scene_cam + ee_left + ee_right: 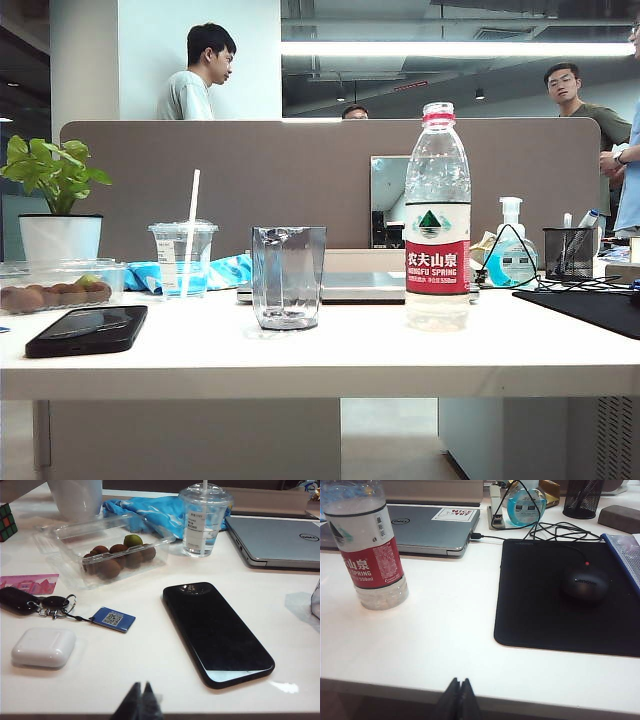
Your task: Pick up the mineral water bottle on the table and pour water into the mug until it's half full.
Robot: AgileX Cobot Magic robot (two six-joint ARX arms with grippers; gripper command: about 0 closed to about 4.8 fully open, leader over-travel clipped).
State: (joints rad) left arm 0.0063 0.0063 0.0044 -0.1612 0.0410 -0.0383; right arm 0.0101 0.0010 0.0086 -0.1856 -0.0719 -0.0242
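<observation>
While both arms rest short of the white desk table [330,370], the left gripper [140,700] and right gripper [460,697] are seen pinched together, empty. Tall clear plastic mineral water bottle [437,215], centre-right, upright, nearly full: judged heavy, thin-walled, slippery; best grasped at the labelled waist. Clear faceted glass mug [288,277], centre, empty; judged rigid, fragile.

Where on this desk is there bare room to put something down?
Bare table lies between the mineral water bottle and the mouse pad, and between the phone and the mug. It is crowded around the fruit box, keys and lidded cup.
</observation>
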